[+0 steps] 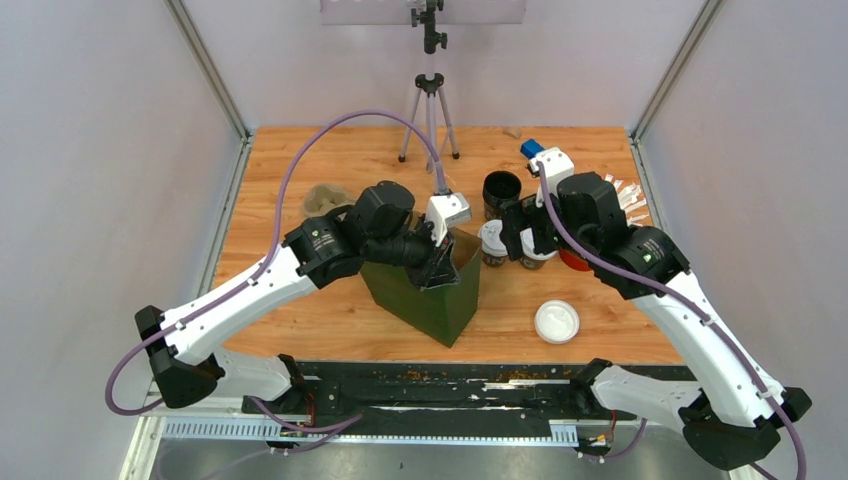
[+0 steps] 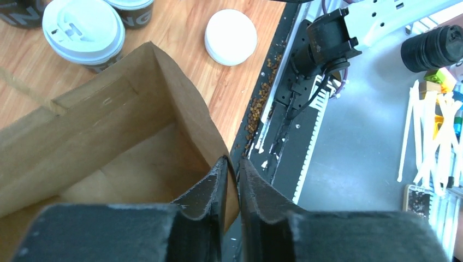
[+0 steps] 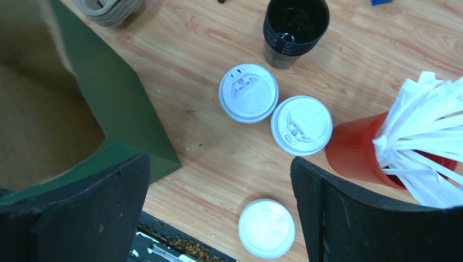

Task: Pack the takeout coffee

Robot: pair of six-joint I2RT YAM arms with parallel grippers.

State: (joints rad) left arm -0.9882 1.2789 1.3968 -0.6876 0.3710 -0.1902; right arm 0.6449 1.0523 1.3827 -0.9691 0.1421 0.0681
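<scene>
Two takeout coffee cups with white lids stand side by side right of the bag, one (image 1: 493, 240) (image 3: 248, 93) (image 2: 83, 30) nearer it than the other (image 3: 301, 125), which my right arm partly covers in the top view. The dark green paper bag (image 1: 430, 295) (image 2: 109, 136) (image 3: 125, 114) stands open-topped and brown inside. My left gripper (image 1: 445, 255) (image 2: 233, 161) has its jaws a sliver apart over the bag's near wall edge, with the paper between them. My right gripper (image 1: 528, 235) (image 3: 219, 161) hovers wide open above the cups with nothing in it.
A loose flat white lid (image 1: 557, 322) (image 3: 267, 227) lies near the table's front edge. A stack of black lidless cups (image 1: 501, 192) (image 3: 295, 27) stands behind the coffees. A red cup of wrapped straws (image 3: 360, 150) is at the right, cardboard carriers (image 1: 325, 198) at the left, a tripod (image 1: 430, 110) at the back.
</scene>
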